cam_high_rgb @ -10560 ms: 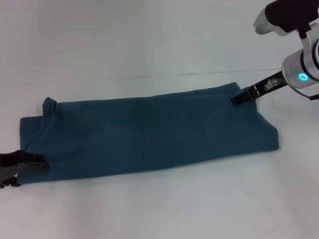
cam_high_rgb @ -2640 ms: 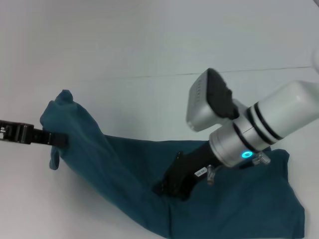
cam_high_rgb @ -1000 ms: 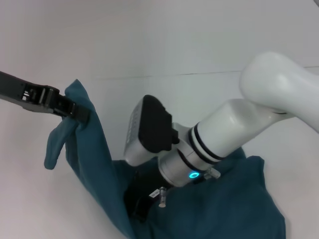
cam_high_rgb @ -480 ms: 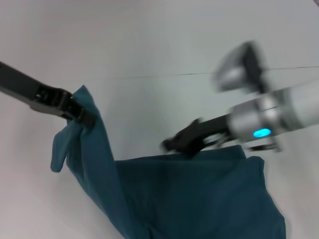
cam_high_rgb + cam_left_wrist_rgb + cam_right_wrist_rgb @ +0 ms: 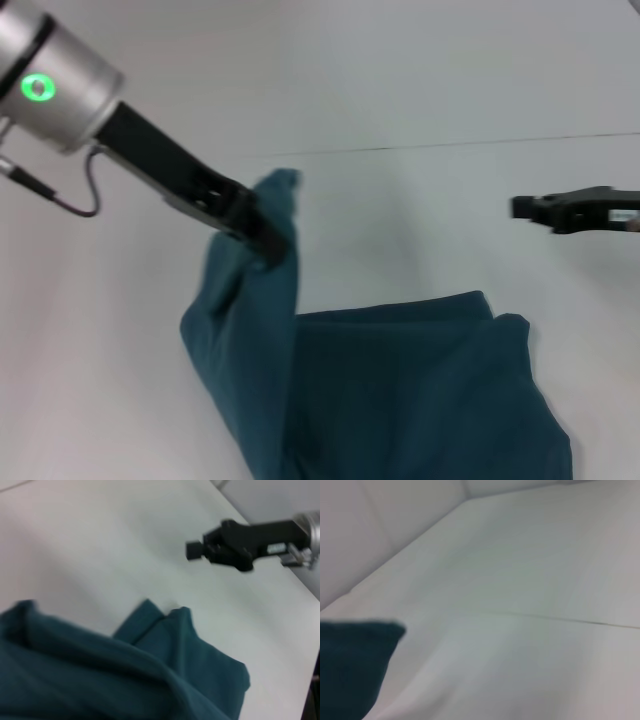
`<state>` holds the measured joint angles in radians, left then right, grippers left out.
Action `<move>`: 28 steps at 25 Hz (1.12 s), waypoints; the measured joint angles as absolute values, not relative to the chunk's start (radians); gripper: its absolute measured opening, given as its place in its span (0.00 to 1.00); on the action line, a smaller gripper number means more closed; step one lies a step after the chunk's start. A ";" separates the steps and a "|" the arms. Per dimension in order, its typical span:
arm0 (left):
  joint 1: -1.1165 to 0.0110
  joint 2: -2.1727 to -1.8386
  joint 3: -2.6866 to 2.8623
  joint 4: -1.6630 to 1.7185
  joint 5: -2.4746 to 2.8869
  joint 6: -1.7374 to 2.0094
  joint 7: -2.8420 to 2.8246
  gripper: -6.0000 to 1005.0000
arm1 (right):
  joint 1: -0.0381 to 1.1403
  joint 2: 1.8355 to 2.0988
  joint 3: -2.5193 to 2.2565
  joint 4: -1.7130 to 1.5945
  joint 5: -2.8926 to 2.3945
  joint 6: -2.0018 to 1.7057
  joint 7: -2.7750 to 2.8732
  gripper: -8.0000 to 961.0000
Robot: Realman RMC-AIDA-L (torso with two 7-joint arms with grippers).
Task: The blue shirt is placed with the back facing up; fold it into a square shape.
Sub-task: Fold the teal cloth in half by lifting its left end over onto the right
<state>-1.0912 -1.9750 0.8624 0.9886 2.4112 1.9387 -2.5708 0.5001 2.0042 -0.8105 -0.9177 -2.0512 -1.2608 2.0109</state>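
The left end effector [image 5: 268, 238] hangs above the white desk [image 5: 400, 90], a little toward nine o'clock from the middle of the head view, its black fingers clamped on an edge of the blue shirt [image 5: 400, 390]. From that pinch the cloth rises to a small peak at about twelve o'clock of the grip and drapes down toward six o'clock in a long hanging fold. The rest of the shirt lies flat on the desk toward five o'clock, a broad folded panel that reaches the lower edge of the view, with two rounded corners at its far right end. The left wrist view shows the same bunched teal cloth [image 5: 100, 670] close under the camera, its layered corners resting on the desk. The right end effector [image 5: 535, 208] is at three o'clock in the head view, raised, well apart from the shirt and holding nothing; its fingers are together. It also appears far off in the left wrist view [image 5: 192, 550].
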 joint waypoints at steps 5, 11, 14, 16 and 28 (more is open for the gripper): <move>-1.142 -2.031 0.901 1.033 2.411 1.942 -2.589 0.06 | 0.461 1.994 -0.748 -0.915 -2.051 -1.262 2.007 0.01; -1.198 -2.061 0.943 1.039 2.411 1.918 -2.616 0.06 | 0.437 1.993 -0.717 -0.917 -2.050 -1.266 1.993 0.01; -1.219 -2.067 0.973 1.036 2.411 1.886 -2.637 0.06 | 0.436 1.994 -0.711 -0.912 -2.050 -1.267 1.984 0.01; -1.232 -2.070 0.988 1.035 2.412 1.866 -2.653 0.06 | 0.434 1.994 -0.708 -0.910 -2.050 -1.267 1.981 0.01; -1.243 -2.167 1.005 1.061 2.399 1.830 -2.678 0.06 | 0.421 1.988 -0.672 -0.912 -2.051 -1.269 1.956 0.01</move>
<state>-1.2434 -2.1669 1.0046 1.0605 2.3987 1.8301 -2.6781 0.4207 1.9877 -0.6719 -0.9121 -2.0511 -1.2693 1.9563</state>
